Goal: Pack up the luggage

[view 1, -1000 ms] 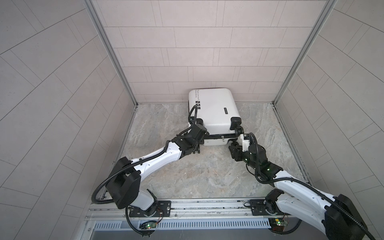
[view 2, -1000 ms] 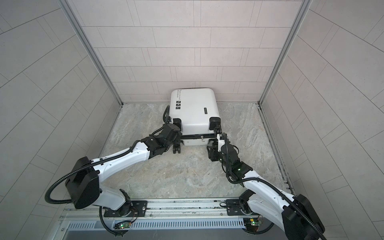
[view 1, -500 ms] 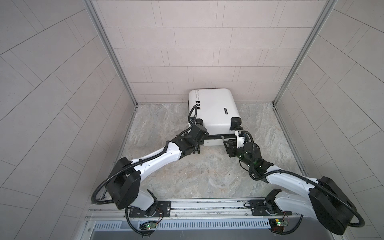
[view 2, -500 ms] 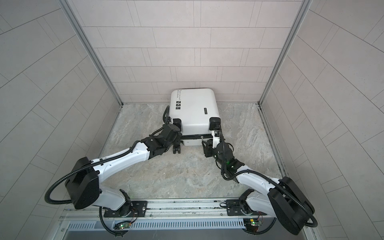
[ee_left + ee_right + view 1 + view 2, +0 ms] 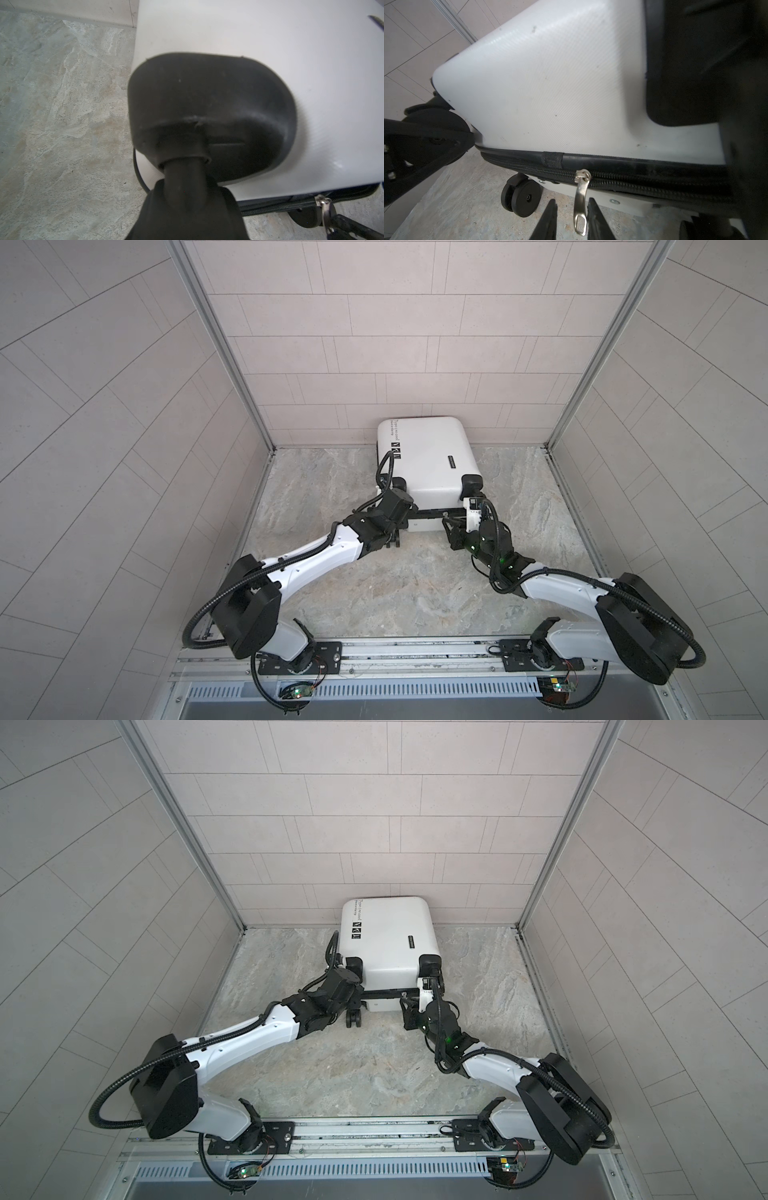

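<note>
Setting: floor (image 5: 374,593) is a matt stone-look sheet, grey-beige and veined. The wall panels (image 5: 374,344) are pale, with thin tile lines.

One luggage (image 5: 428,460) (image 5: 386,936) lies flat at the back of the floor. Its far end is up against the rear wall, slightly right of centre in both top views.
- A rounded rectangle with two white hard shells lying together. Up close the shell (image 5: 550,83) has a fine diagonal weave texture and a few dark specks.
- Black print and small icons run along one long side of the upper face.
- A black ribbed zipper band (image 5: 633,178) runs around the seam, with one short black fabric tab (image 5: 552,159) crossing its rim.
- One flat, shiny metal pull tab (image 5: 580,207) hangs from the slider.
- Two smooth, domed black corner housings (image 5: 471,481) sit on the near end of the upper shell. One of them fills the left wrist view (image 5: 207,108).
- Glossy black twin casters show under the lower shell.

There are two arms, in white and black.
- The right gripper (image 5: 572,202) is at the near seam. Its two thin black fingers (image 5: 598,222) stand apart on either side of the pull tab, and the jaws are not clamped on it.
- The left gripper (image 5: 397,526) is at the near left corner by a caster. Its fingers are hidden, so I cannot tell whether it is open or closed.
</note>
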